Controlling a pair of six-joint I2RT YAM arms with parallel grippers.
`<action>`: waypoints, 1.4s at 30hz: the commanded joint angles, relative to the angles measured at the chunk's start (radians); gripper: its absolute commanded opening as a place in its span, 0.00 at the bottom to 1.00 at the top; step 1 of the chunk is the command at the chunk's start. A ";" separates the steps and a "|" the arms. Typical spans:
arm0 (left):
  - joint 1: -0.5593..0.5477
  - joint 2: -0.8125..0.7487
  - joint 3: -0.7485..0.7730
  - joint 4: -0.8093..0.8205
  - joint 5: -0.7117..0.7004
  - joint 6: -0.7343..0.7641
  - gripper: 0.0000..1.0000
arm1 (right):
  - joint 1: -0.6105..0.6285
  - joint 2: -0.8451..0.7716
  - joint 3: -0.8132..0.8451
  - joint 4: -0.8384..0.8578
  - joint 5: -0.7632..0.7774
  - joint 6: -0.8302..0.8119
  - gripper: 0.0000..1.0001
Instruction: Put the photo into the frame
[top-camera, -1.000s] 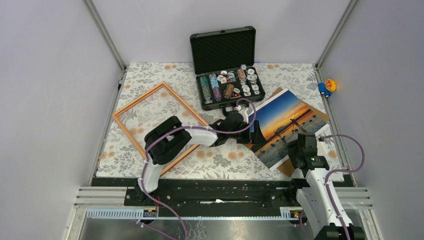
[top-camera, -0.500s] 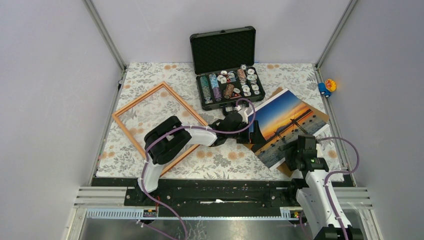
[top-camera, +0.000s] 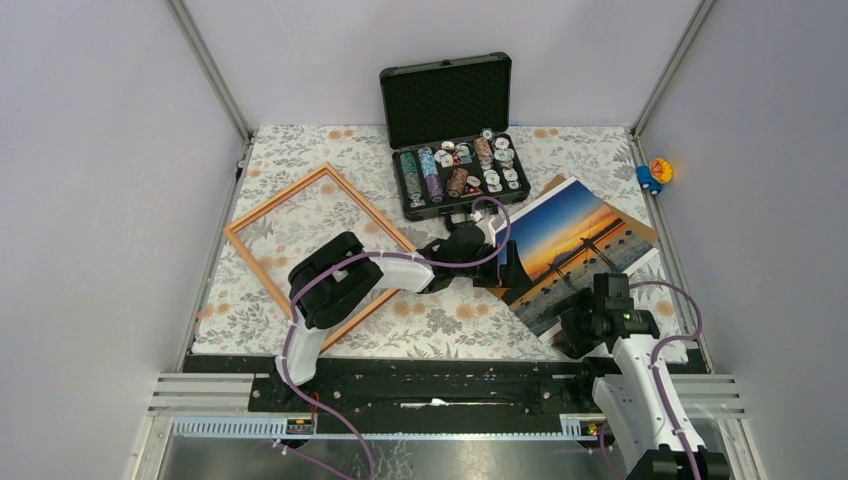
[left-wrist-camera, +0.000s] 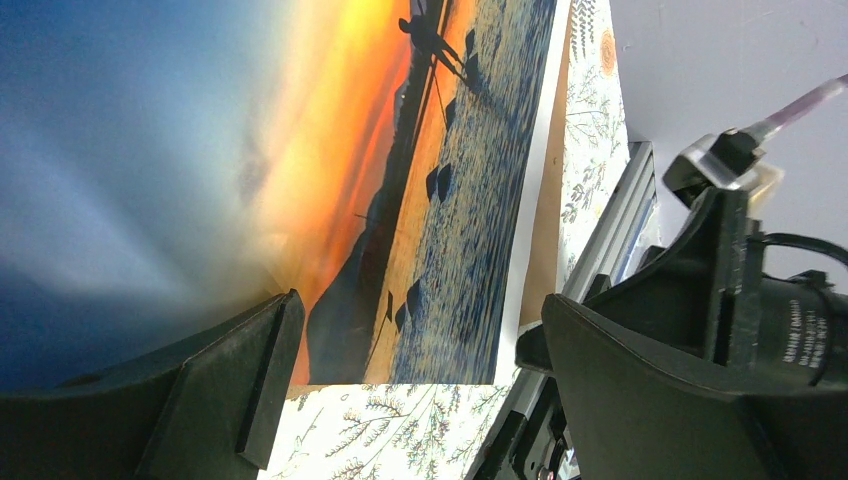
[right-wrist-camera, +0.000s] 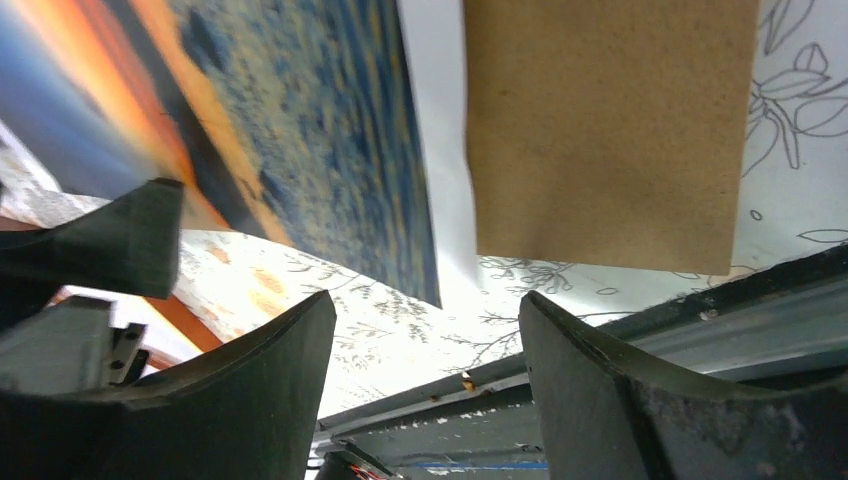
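The photo (top-camera: 575, 245), an orange sunset over blue water, lies at an angle on the right of the table, partly over a brown backing board (top-camera: 643, 232). The frame (top-camera: 277, 200), thin orange-brown wood, lies flat on the left. My left gripper (top-camera: 510, 268) is open at the photo's left edge; in the left wrist view the photo (left-wrist-camera: 400, 150) ends between its spread fingers (left-wrist-camera: 250, 370). My right gripper (top-camera: 575, 325) is open just short of the photo's near corner. In the right wrist view the photo (right-wrist-camera: 300, 120) and board (right-wrist-camera: 600, 120) lie beyond the gripper (right-wrist-camera: 425, 300), with nothing between its fingers.
An open black case of chips (top-camera: 455, 170) stands at the back, just left of the photo's far corner. A small blue and orange toy (top-camera: 655, 172) sits by the right rail. The metal rail of the table's near edge (right-wrist-camera: 640, 330) runs under my right gripper.
My right gripper has drawn back toward the near edge, off the photo and board, and its jaws have spread wider. The left arm and the photo have not moved.
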 joint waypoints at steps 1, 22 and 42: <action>0.004 0.014 -0.038 -0.102 -0.023 0.022 0.99 | -0.002 0.012 -0.049 0.001 -0.089 0.016 0.74; 0.005 0.001 -0.063 -0.075 -0.029 0.022 0.99 | -0.002 -0.178 -0.166 0.341 -0.012 0.092 0.67; -0.042 -0.160 -0.070 -0.014 0.038 0.100 0.98 | -0.002 -0.049 -0.045 0.366 0.363 -0.006 0.00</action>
